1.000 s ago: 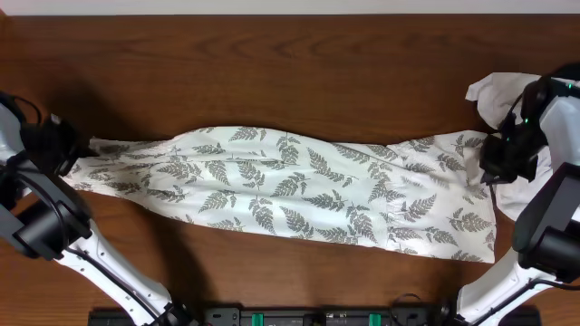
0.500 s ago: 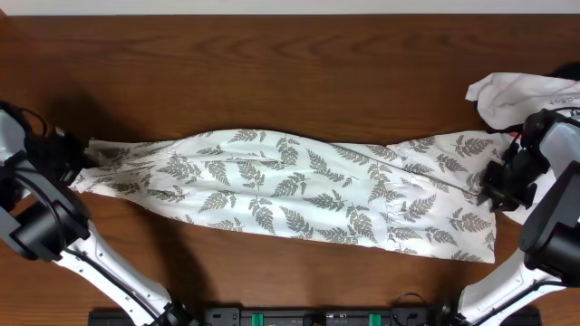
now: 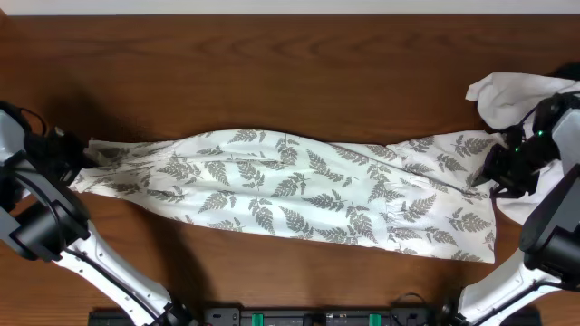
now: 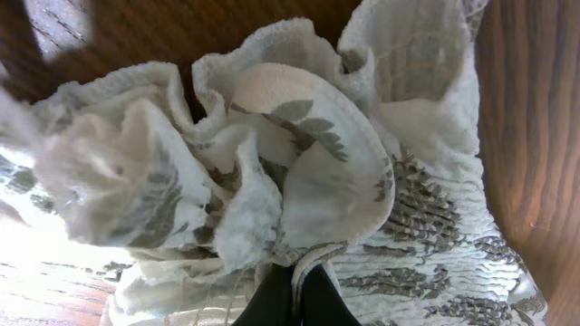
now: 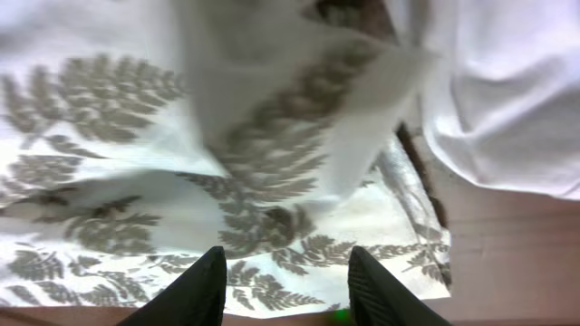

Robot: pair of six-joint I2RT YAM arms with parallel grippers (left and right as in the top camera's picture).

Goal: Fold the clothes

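I see the clothes [image 3: 290, 195], thin white fabric printed with grey-green ferns, stretched lengthwise across the bench [image 3: 290, 72], their bunched left end pinched in my closed left end effector [image 4: 294, 303], my right end effector [image 5: 285, 281] parted and empty above the other end.

Even light; clothes [image 5: 272, 118] motion-blurred in right wrist view

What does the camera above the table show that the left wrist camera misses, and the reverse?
Only overhead: the whole fern-print garment stretched across the table, plus a plain white garment at the right edge. Only left wrist: up close, the left claw pinching the garment's bunched end. Both: fern fabric on brown wood.
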